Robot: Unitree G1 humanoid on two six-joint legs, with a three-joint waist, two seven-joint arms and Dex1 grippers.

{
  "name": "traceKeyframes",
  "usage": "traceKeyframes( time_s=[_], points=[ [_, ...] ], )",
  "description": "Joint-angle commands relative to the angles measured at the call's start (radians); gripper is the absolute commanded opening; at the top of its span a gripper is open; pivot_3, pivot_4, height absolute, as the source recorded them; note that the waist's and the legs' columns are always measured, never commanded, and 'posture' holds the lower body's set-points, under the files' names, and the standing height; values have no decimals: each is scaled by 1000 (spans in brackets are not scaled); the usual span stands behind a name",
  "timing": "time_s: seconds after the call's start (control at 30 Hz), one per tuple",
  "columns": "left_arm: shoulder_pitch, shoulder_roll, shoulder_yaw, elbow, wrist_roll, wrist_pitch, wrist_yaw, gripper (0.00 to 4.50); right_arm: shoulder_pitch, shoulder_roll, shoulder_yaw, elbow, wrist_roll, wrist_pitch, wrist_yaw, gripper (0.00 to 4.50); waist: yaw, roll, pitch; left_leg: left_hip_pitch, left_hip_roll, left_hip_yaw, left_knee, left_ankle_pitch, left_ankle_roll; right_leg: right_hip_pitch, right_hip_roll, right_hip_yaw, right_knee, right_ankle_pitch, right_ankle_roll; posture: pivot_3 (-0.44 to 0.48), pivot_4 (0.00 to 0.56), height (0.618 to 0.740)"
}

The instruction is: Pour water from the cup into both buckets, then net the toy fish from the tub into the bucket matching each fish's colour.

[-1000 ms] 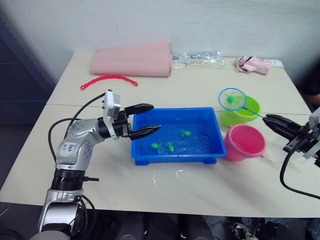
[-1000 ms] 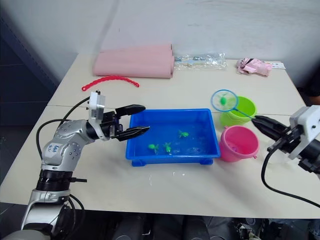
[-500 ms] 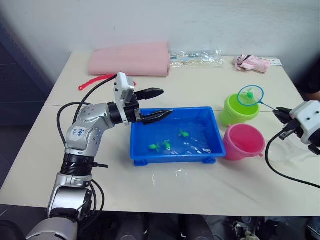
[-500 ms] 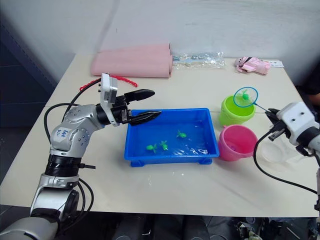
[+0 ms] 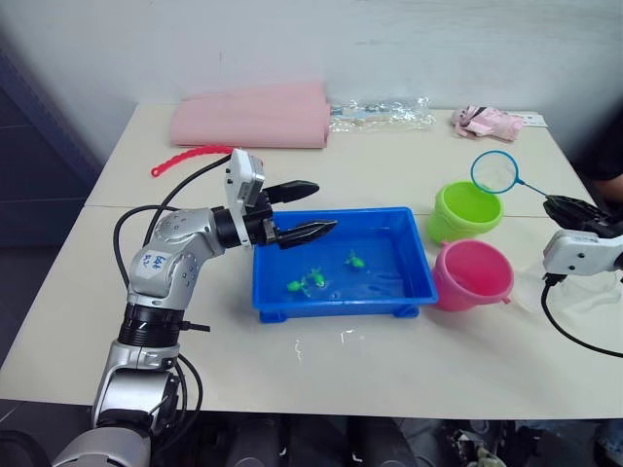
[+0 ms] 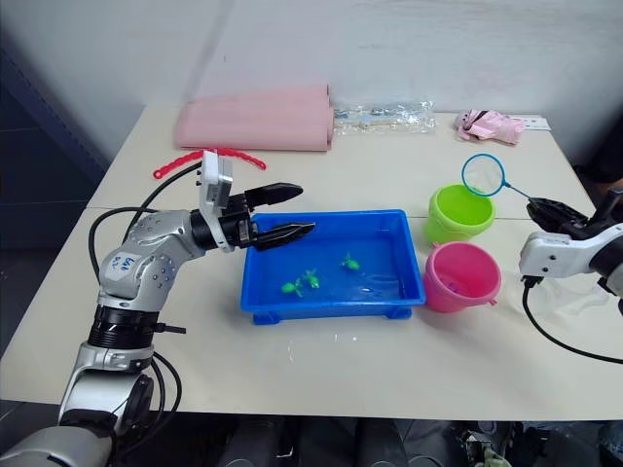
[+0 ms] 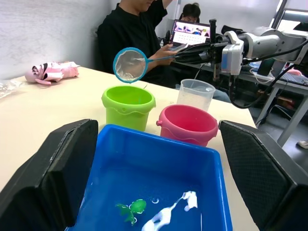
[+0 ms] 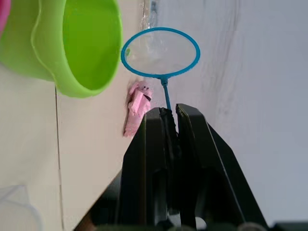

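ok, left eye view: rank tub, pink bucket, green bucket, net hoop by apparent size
1. tub
2. pink bucket and green bucket: look about alike, no ranking.
3. net hoop, held in the right gripper.

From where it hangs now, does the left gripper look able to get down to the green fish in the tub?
Probably yes. The left gripper hangs open over the tub's near end, and the green fish lie uncovered below it. The net is away by the green bucket.

The left hand (image 5: 310, 209) hangs forward with fingers spread, while the right hand (image 6: 541, 207) is pinched closed.
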Motion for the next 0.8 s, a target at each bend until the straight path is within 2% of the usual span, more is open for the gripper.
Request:
traceKeyframes(
  time_s=[0.03, 0.07, 0.17, 0.23, 0.33, 0.4, 0.47, 0.57, 0.63, 0.8],
  points=[
    [-5, 10, 22, -46, -19, -15, -10, 4363, -25, -39, 14, 30, -17, -7, -41, 0, -5, 0, 0, 0, 0, 0, 0, 0, 0, 0, 0, 0, 0, 0, 0, 0, 150, 740],
    [-1, 13, 21, -48, -18, -18, -13, 4363, -27, -39, 16, 37, -11, -6, -49, 0, -6, 0, 0, 0, 0, 0, 0, 0, 0, 0, 0, 0, 0, 0, 0, 0, 150, 740],
    [20, 34, 24, -57, -13, -28, -30, 4363, -40, 0, -7, 39, 155, -5, 21, 0, -9, 0, 0, 0, 0, 0, 0, 0, 0, 0, 0, 0, 0, 0, 0, 0, 150, 740],
    [50, 61, 36, -68, -19, -45, -60, 4363, -32, 39, -4, -11, 373, 29, 171, 0, -13, 0, 0, 0, 0, 0, -1, 0, 0, 0, 1, 0, 0, 0, 0, 0, 150, 740],
    [131, 120, 81, -84, -38, -90, -133, 4363, 13, 110, -7, -234, 828, 251, 461, 0, -23, 0, 0, 1, 2, 0, -1, 0, 0, 0, 2, 0, -1, 0, 0, 0, 150, 740],
    [178, 152, 101, -81, -34, -127, -166, 4363, 32, 118, -7, -359, 965, 359, 562, 0, -24, 1, 0, 1, 2, -1, -2, 0, 0, 0, 2, 0, 0, 0, 0, 0, 150, 740],
    [217, 180, 126, -67, -21, -157, -175, 4363, 32, 94, 35, -463, 973, 467, 628, 0, -22, 1, 1, 0, 2, -1, -1, 0, 0, 0, 1, -1, 0, 0, 0, 0, 150, 740],
    [250, 205, 150, -62, -15, -171, -169, 4363, 4, 69, 110, -511, 880, 567, 666, 0, -13, 1, 0, 0, 2, -1, 2, -1, 2, 1, -1, -1, 1, 0, 0, 0, 150, 740],
    [270, 216, 157, -72, -17, -171, -162, 4363, -32, 66, 170, -487, 773, 558, 689, 0, -8, 0, 0, 0, 2, -1, 2, -1, 2, 1, -1, -1, 0, 0, -1, 0, 150, 740],
    [300, 232, 163, -111, -36, -148, -162, 4363, -123, 122, 265, -425, 630, 545, 681, 0, 3, 0, 0, -1, 0, -2, 2, -2, 3, 1, -3, -2, 0, 1, -1, 0, 150, 740]
  ],
)
